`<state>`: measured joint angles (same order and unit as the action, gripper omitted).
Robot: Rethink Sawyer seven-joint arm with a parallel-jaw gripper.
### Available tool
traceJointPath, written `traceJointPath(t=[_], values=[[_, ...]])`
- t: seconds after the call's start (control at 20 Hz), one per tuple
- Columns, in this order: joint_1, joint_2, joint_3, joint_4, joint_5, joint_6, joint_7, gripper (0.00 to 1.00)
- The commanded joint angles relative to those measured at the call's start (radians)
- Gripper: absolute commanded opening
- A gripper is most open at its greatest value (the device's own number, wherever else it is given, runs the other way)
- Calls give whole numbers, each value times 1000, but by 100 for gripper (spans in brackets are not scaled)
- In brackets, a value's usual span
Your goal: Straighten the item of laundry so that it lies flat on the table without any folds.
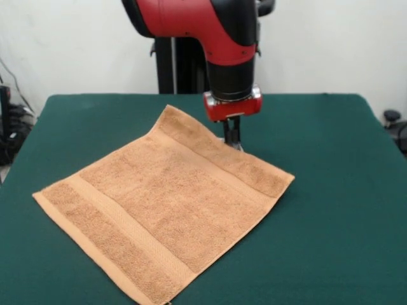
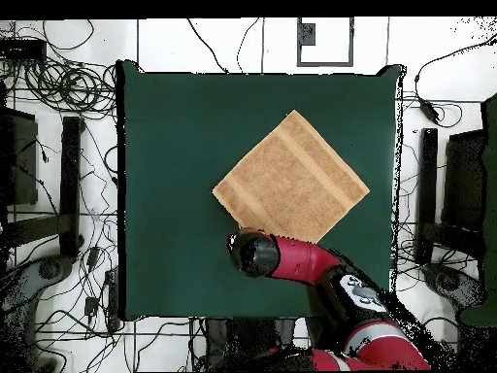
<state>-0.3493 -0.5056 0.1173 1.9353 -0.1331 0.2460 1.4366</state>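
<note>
Front view, towel (image 1: 168,213): spread open as a diamond on the green desk (image 1: 331,190), both border bands showing, no fold visible.
Front view, far edge: slight lift or curl possible near the corner beside the arm; hard to tell.
Front view, jaws (image 1: 232,135): narrow dark tips pointing down, at or just above the towel's far edge; pressed together or pinching cloth, cannot tell.
Overhead view, towel (image 2: 291,180): roughly square, turned cornerwise, right of the desk's (image 2: 165,194) middle, three corners visible, the fourth hidden under the arm.
Overhead view, jaws: hidden under the arm's head.
Progress: judged nearly or fully done; only letting go and drawing back left, if cloth is held.
</note>
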Motion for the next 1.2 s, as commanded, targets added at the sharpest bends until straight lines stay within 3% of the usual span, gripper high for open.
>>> traceJointPath(t=[0.05, 0.9, 1.2], values=[[37, -5, -21, 13, 12, 140, 145, 0], [102, -80, -60, -15, 2, 91, 156, 0], [68, -144, -10, 24, -29, 28, 116, 0]])
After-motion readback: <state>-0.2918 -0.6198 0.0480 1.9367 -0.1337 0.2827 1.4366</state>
